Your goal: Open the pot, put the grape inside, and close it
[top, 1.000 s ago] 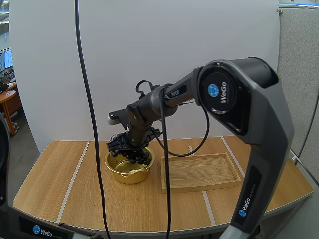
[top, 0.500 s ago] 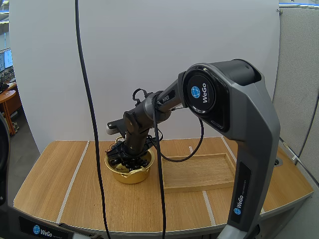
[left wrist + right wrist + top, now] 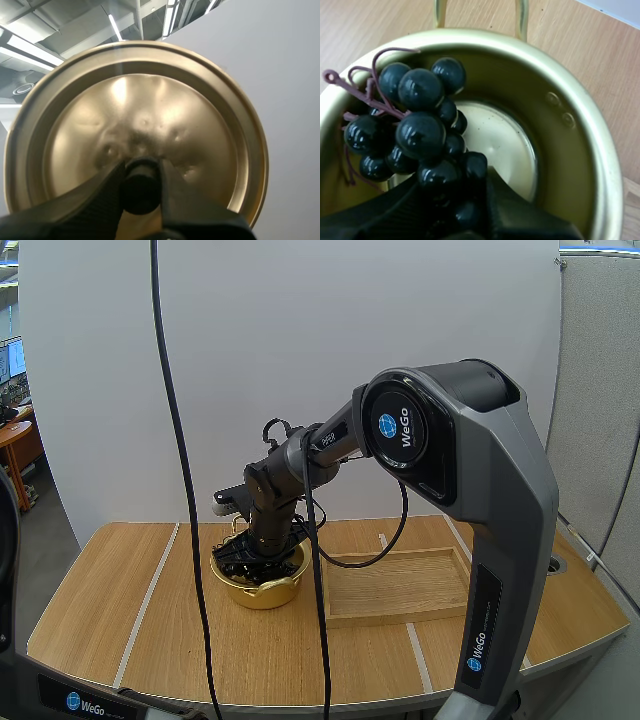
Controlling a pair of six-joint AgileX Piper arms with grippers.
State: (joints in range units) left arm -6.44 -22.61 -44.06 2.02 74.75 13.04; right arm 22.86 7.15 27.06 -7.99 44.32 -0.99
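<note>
The gold pot [image 3: 262, 590] stands open on the table, left of the wooden tray. My right gripper [image 3: 256, 557] reaches down into it, shut on a bunch of dark grapes [image 3: 262, 562]. From the right wrist, the grapes [image 3: 420, 125] hang inside the pot's rim [image 3: 580, 125] above its shiny floor, and my right gripper [image 3: 452, 202] pinches the lowest berries. My left gripper [image 3: 141, 192] is shut on the black knob [image 3: 141, 181] of the gold lid [image 3: 135, 120], which it holds up in the air, away from the pot.
A shallow wooden tray [image 3: 400, 585] lies just right of the pot. Bare tabletop [image 3: 120, 610] stretches to the left and in front of the pot.
My right gripper has gone down and slightly left, lowering the grapes from above the rim into the pot. The pot and tray have stayed put.
</note>
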